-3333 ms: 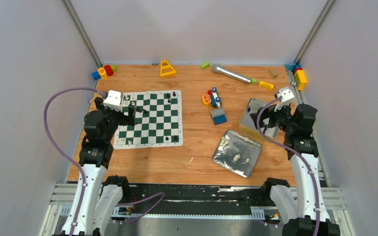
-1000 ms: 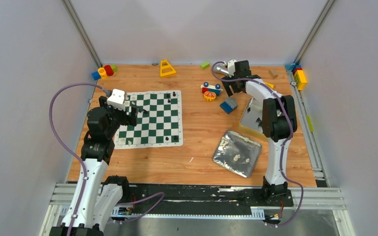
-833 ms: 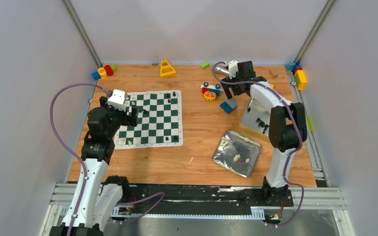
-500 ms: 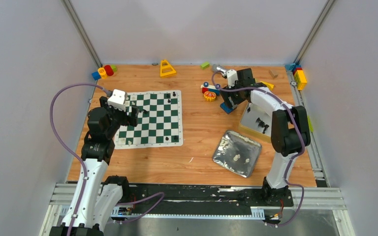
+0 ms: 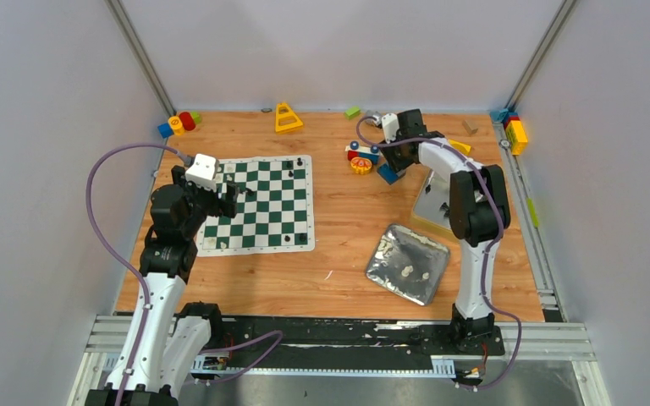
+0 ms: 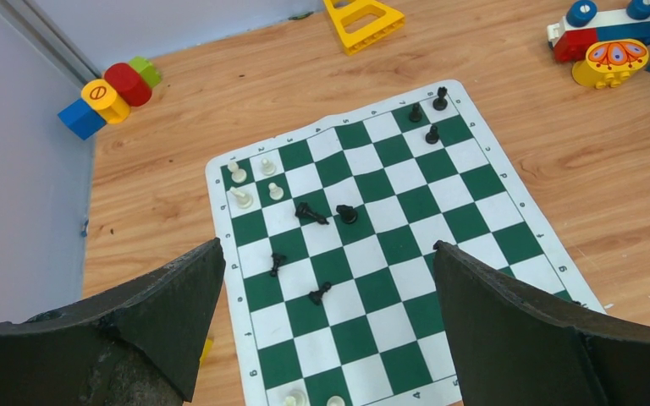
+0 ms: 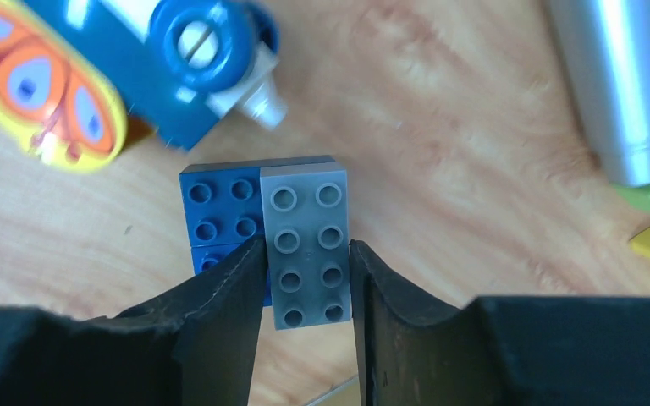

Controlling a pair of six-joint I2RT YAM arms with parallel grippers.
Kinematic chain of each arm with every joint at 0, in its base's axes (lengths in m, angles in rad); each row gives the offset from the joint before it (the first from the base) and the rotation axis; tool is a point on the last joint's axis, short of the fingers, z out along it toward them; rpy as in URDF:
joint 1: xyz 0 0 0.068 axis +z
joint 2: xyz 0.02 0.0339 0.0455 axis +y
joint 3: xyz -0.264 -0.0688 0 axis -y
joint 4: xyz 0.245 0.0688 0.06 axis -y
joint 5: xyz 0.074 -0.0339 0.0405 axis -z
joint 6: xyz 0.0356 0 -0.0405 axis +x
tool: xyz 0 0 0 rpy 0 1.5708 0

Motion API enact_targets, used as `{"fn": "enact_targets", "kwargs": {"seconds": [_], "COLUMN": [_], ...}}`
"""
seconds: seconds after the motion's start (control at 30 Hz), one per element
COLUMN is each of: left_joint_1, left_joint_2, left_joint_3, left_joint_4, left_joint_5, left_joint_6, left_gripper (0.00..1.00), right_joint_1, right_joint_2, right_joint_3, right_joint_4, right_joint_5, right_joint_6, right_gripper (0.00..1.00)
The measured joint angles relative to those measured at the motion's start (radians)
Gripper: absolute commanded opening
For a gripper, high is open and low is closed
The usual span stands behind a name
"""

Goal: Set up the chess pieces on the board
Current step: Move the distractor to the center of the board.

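Observation:
The green-and-white board lies at the left. Black chess pieces stand or lie on it, some toppled, and cream-white ones sit near its far left corner. My left gripper hovers over the board's left side, open, with nothing between its fingers. More white pieces lie in a silver tin. My right gripper is at the far middle, away from the board. Its jaws press both sides of a grey-and-blue toy block on the table.
A toy car and an orange butterfly piece sit just left of the held block. A silver microphone lies behind it. A second tin stands right of it. A yellow triangle and colourful blocks line the far edge.
The right arm swung from the right side to the far middle, came down on the grey-and-blue block and closed its jaws on it. The left arm has barely moved.

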Motion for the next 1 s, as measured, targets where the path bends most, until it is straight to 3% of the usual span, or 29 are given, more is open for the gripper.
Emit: {"fn": "enact_targets", "kwargs": {"seconds": [0.2,0.33,0.43,0.63,0.8,1.0], "left_joint_1": [0.000,0.000,0.000,0.000,0.000,0.000], "left_joint_2": [0.000,0.000,0.000,0.000,0.000,-0.002], "left_joint_3": [0.000,0.000,0.000,0.000,0.000,0.000], "left_joint_4": [0.000,0.000,0.000,0.000,0.000,0.000], "left_joint_5": [0.000,0.001,0.003,0.016,0.028,0.040], "left_joint_6": [0.000,0.000,0.000,0.000,-0.001,-0.001], "left_gripper": [1.00,1.00,1.00,1.00,1.00,1.00], "right_joint_1": [-0.011,-0.024,-0.038,-0.070,-0.090,-0.108], "right_joint_2": [0.136,0.154,0.124,-0.104,-0.307,-0.344], "right_joint_3": [0.213,0.279,0.277,0.044,-0.150,-0.249], "right_joint_4": [-0.002,-0.002,-0.002,-0.003,-0.014,-0.021], "right_joint_5": [0.089,0.134,0.137,0.071,0.037,0.030], "right_joint_6": [-0.002,0.014,0.044,0.122,0.187,0.243], "right_gripper": [0.45,0.66,0.74,0.77,0.73,0.67]}}
